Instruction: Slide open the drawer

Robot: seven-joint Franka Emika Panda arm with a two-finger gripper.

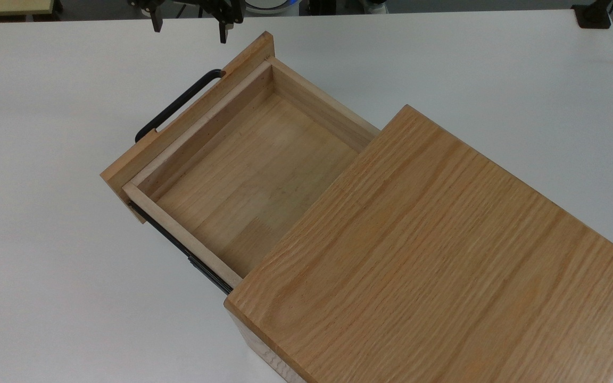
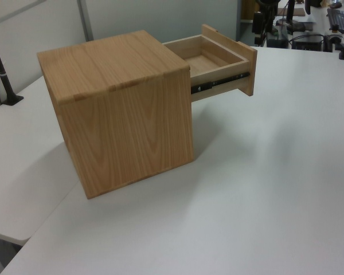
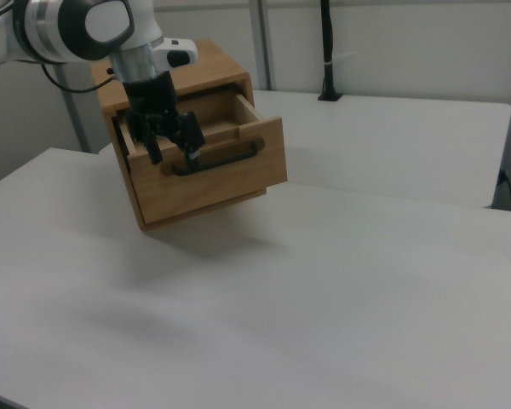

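Note:
The drawer (image 1: 253,170) stands pulled far out of the oak box (image 1: 445,255), its light wood tray empty. Its black bar handle (image 1: 179,103) runs along the oak front panel toward the top view's upper left. A black side rail (image 1: 184,250) shows under the tray. My gripper (image 1: 189,24) hangs open just beyond the front panel, apart from the handle, with nothing between its fingers. In the right view the gripper (image 3: 172,143) hovers in front of the handle (image 3: 226,158). In the left view the drawer (image 2: 218,60) juts out of the box (image 2: 120,109).
The box sits on a white table (image 1: 46,239) with bare surface on all sides. A black clamped pole (image 3: 326,51) stands behind a second white table (image 3: 409,136). A black post (image 2: 0,63) rises at the left view's left edge.

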